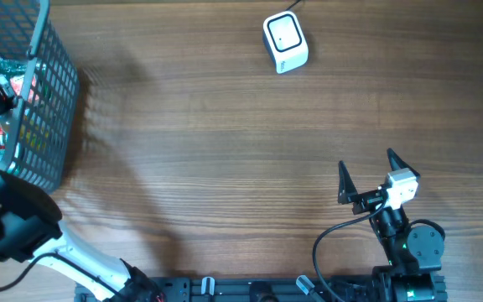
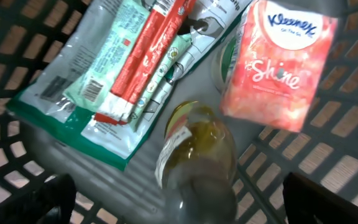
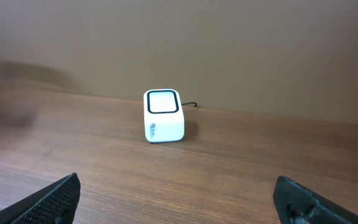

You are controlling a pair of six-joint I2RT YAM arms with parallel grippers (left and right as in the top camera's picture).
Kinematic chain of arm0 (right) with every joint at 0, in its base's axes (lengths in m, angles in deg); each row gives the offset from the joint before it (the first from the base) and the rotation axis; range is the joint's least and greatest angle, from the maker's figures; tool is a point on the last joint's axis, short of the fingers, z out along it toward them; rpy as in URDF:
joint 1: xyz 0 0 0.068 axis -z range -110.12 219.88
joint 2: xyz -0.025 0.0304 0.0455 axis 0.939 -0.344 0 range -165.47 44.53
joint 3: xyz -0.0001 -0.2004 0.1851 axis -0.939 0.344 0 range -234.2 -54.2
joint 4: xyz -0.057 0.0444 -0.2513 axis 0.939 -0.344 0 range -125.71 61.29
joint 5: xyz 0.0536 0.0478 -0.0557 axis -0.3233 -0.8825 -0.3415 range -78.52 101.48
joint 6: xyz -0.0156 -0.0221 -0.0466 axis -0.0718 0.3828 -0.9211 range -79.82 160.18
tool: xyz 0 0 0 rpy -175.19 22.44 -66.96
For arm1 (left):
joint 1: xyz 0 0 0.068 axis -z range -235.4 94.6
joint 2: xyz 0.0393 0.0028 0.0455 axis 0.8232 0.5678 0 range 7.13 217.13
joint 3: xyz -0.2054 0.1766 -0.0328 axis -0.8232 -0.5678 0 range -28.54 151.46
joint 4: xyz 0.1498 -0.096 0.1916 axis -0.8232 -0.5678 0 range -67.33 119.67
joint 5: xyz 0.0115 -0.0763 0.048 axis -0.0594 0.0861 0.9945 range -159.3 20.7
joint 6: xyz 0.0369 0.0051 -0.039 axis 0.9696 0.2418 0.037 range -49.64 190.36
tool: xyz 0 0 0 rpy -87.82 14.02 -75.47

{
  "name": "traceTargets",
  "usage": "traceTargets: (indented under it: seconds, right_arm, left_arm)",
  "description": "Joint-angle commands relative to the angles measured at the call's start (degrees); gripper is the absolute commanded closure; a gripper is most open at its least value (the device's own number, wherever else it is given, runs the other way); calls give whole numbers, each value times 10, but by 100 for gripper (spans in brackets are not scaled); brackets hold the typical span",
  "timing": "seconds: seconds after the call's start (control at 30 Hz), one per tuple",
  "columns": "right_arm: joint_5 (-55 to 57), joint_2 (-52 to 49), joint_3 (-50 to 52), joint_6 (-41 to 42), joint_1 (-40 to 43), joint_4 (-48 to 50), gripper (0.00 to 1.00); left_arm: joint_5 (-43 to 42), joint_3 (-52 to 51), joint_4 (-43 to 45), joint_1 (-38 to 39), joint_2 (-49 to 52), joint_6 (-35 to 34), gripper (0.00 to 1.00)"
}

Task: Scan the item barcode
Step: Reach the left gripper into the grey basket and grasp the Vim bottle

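- Overhead: the items to scan sit inside the basket (image 1: 53,101) at the upper left of the frame, and the left arm (image 1: 11,216) reaches into it from the lower left. The scanner (image 1: 285,42) stands on the desk (image 1: 225,143) at the top, right of centre. The right gripper (image 1: 374,178) hangs at the lower right, jaws spread wide and empty, well apart from the basket. So the left arm is by far the nearer one to the items, while the scanner lies up-frame from the right one.
- Left wrist: the left gripper (image 2: 179,190) looks straight down into the basket, its fingers wide at the lower corners and holding nothing.
  - A glass jar (image 2: 197,152) stands upright right between them, at lower centre.
  - Its long axis runs up towards the camera, roughly crosswise to the line on which the jaws close, so I judge a plain descent would take it across its width.
  - A tissue pack (image 2: 278,68) lies to the upper right, and flat packets (image 2: 120,74) to the upper left, their barcodes partly showing.
  - Which item is meant I cannot tell.
- Right wrist: the scanner is dead ahead, just above centre, window tilted towards the camera. The fingers show at both lower corners, far apart, with only bare desk between.
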Motion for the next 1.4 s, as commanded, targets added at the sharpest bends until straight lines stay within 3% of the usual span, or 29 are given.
traceTargets:
  seconds: [0.0,0.43,0.9,0.93,1.07,1.37]
  right_arm:
    - [-5,3,1,-7,-1,2,0]
    - [-5,3,1,-7,-1,2,0]
    - [-5,3,1,-7,-1,2,0]
    - [-5,3,1,-7,-1,2,0]
    - [-5,3,1,-7,-1,2,0]
    - [-5,3,1,-7,-1,2,0]
  left_arm:
    - [-22,-5,2,-4,26,13,3]
    - [-34,-5,-2,-4,65,12,44]
    - [-47,-32,2,-4,65,8,59]
    - [-50,-32,2,-4,65,8,67]
    - [-53,-32,2,-4,64,8,79]
    - [-53,-4,5,-4,7,-10,79]
